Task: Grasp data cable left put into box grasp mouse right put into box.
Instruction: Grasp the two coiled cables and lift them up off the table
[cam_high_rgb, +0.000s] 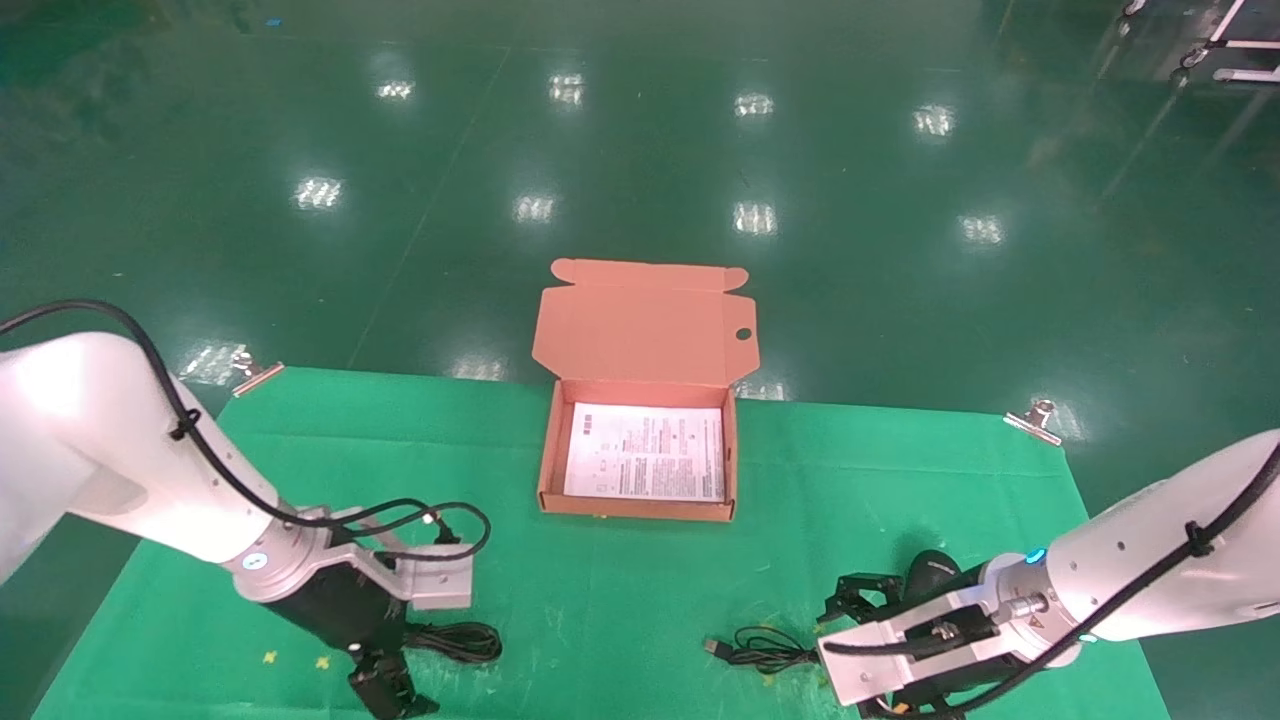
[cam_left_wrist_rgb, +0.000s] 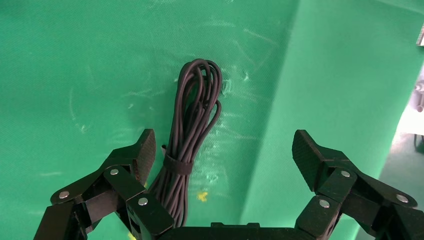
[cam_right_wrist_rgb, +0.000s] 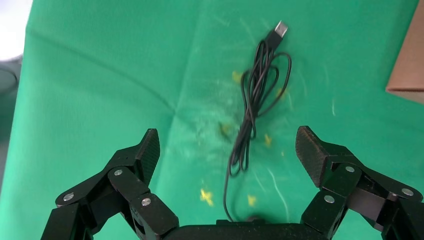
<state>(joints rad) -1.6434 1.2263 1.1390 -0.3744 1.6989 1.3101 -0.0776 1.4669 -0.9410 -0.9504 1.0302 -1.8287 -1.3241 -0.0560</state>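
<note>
The mouse (cam_high_rgb: 935, 572) is mostly hidden — only a small black rounded bit of it peeks out behind the right gripper (cam_high_rgb: 850, 600) in the head view. In the right wrist view the mouse body cannot be seen at all; only its thin black cord (cam_right_wrist_rgb: 252, 107) shows, lying in loose loops on the green cloth (cam_high_rgb: 620, 590) and ending in a small USB plug (cam_right_wrist_rgb: 280, 29). The data cable (cam_high_rgb: 455, 640) is partly covered by the left gripper (cam_high_rgb: 385, 690) in the head view, and the tip of that gripper is cut off at the picture's edge.

There is one box (cam_high_rgb: 640, 455), one mouse, one data cable and two grippers. Two metal clips (cam_high_rgb: 250, 372) hold the cloth at its far corners.

The box is shallow orange-pink cardboard with its flap lid standing open; the lid has a round hole, and a white printed sheet (cam_high_rgb: 645, 452) lies flat in the bottom. The data cable is a long thick black bundle of loops, tied by a band near one end. It lies on the cloth near the front left, well apart from the box.

The left gripper's fingers (cam_left_wrist_rgb: 145, 150) are spread wide, holding nothing, with the bundle just beside one finger. The right gripper's fingers (cam_right_wrist_rgb: 312, 150) are spread wide too — nothing is in them, and the cord lies between and beyond them.
</note>
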